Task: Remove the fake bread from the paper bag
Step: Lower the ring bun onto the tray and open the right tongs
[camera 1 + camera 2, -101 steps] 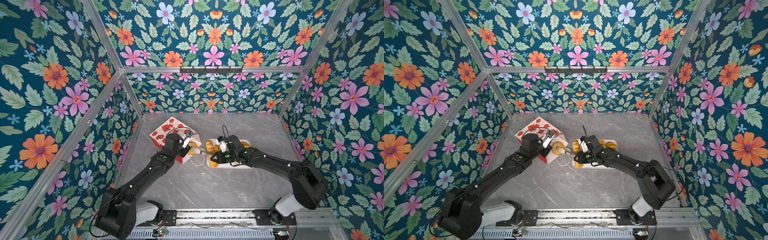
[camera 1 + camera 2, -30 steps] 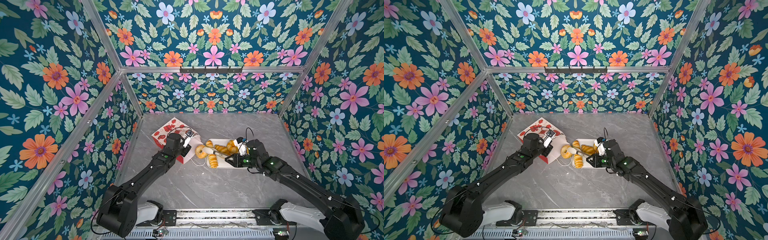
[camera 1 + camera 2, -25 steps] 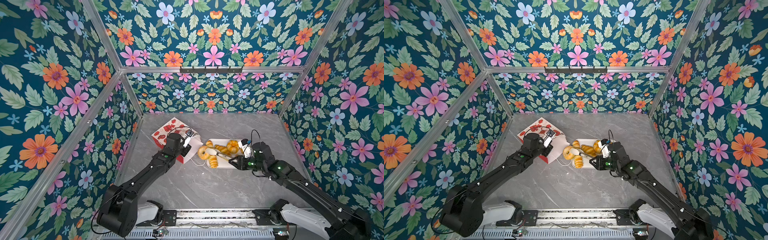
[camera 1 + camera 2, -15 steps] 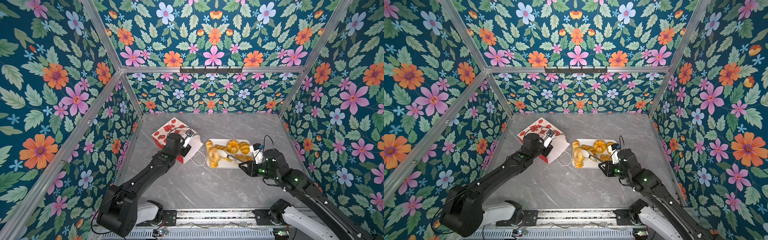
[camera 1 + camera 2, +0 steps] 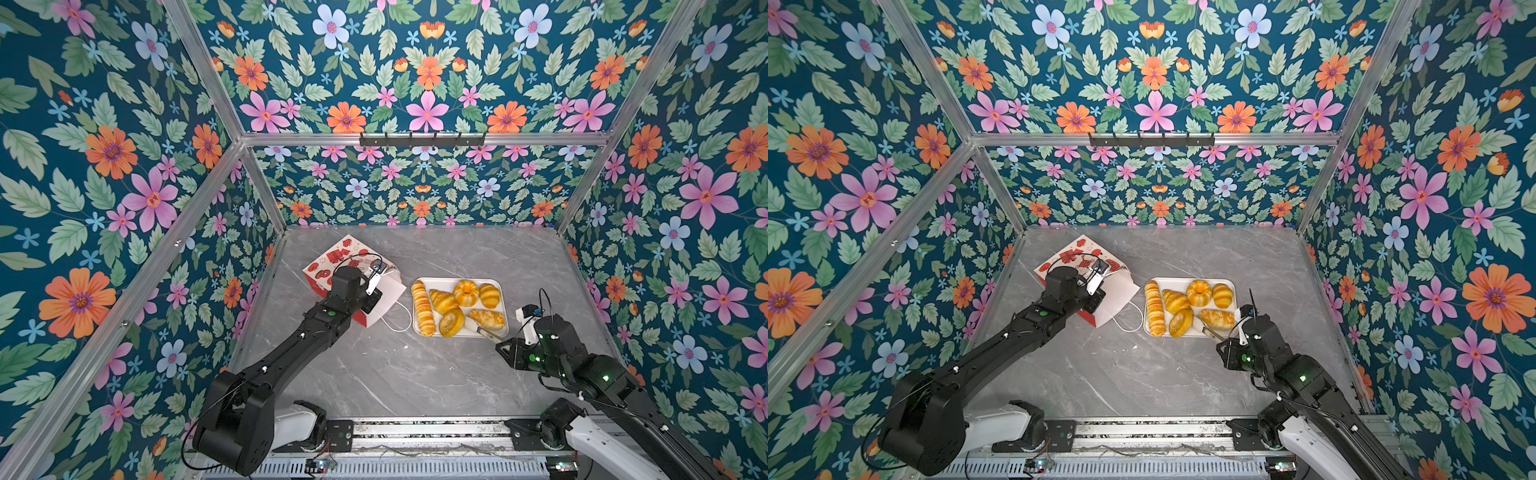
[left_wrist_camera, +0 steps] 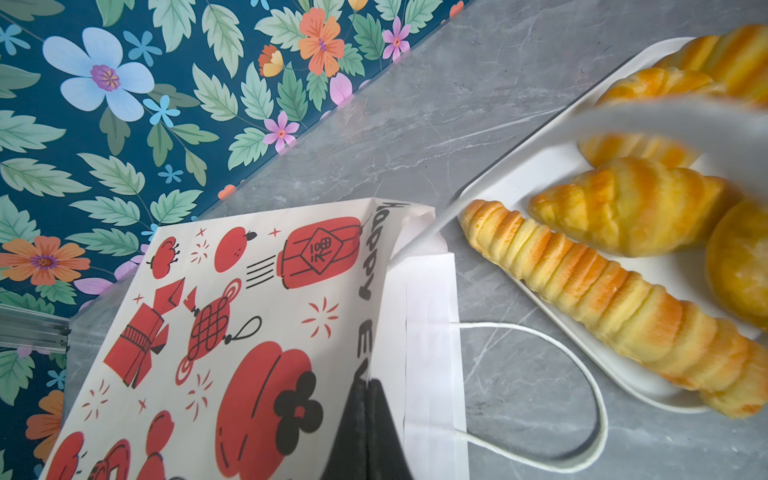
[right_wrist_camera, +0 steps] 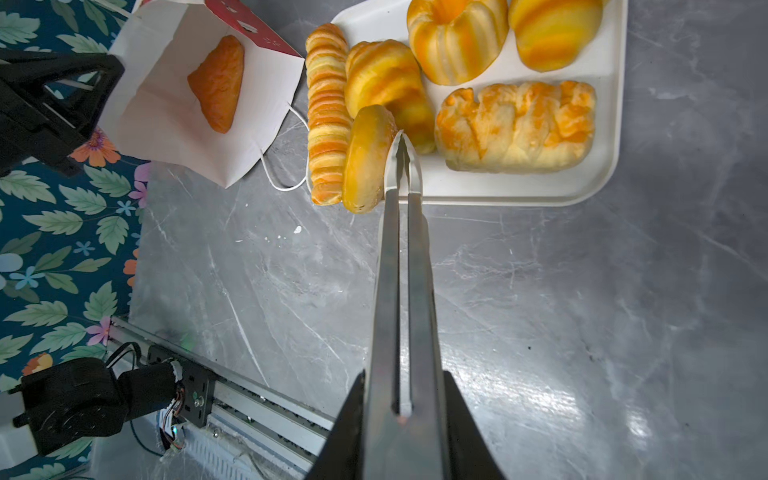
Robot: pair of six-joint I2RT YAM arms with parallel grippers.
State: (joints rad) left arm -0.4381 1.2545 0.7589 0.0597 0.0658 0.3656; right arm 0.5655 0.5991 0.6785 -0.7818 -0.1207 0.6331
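The red-and-white paper bag (image 5: 332, 259) (image 6: 249, 332) lies on its side, and my left gripper (image 6: 368, 384) is shut on its upper mouth edge. One orange-brown triangular pastry (image 7: 218, 81) lies inside the bag. Several pieces of golden fake bread lie on the white tray (image 5: 436, 281), among them a plaited loaf (image 5: 423, 307) and a round roll (image 7: 368, 160). My right gripper (image 7: 403, 376) (image 5: 500, 347) is shut on metal tongs (image 7: 401, 137). The tongs' tips are together and empty, right beside the round roll.
The bag's white cord handle (image 6: 582, 395) loops on the grey table between bag and tray. Flowered walls stand close on three sides, and a metal rail (image 7: 257, 407) runs along the table's front edge.
The right arm has drawn back toward the front right with the tongs. The roll carried from the bag's mouth now lies on the tray, free of the tongs. The left arm has not moved.
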